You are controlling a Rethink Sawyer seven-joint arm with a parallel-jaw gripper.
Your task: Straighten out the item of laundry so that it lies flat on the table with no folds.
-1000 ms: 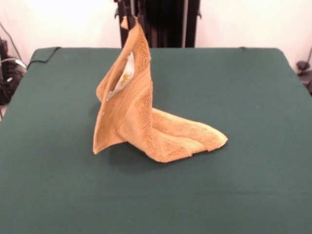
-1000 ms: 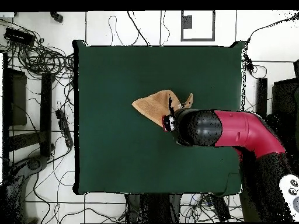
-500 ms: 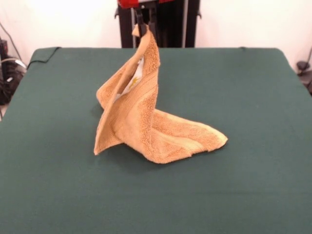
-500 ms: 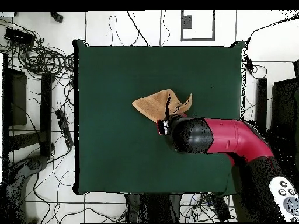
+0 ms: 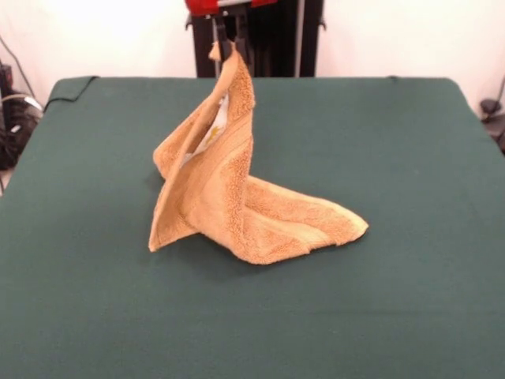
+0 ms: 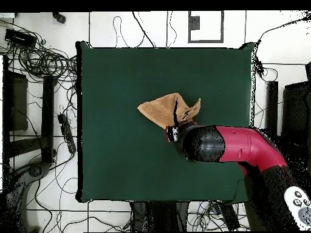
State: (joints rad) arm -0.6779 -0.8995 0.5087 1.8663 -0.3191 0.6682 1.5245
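Near the table's middle, the gripper pinches the towel's top corner, directly above its heaped, folded remainder.

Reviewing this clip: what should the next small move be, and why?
Probably carry the pinched corner sideways, away from the lying part, then lower it. The gripper holds the towel up by one corner; its lower part lies folded on the table.

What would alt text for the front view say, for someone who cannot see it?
An orange-tan towel is held up by one corner in a robot gripper, forming a tall peak, while its lower part lies crumpled on a dark green table.
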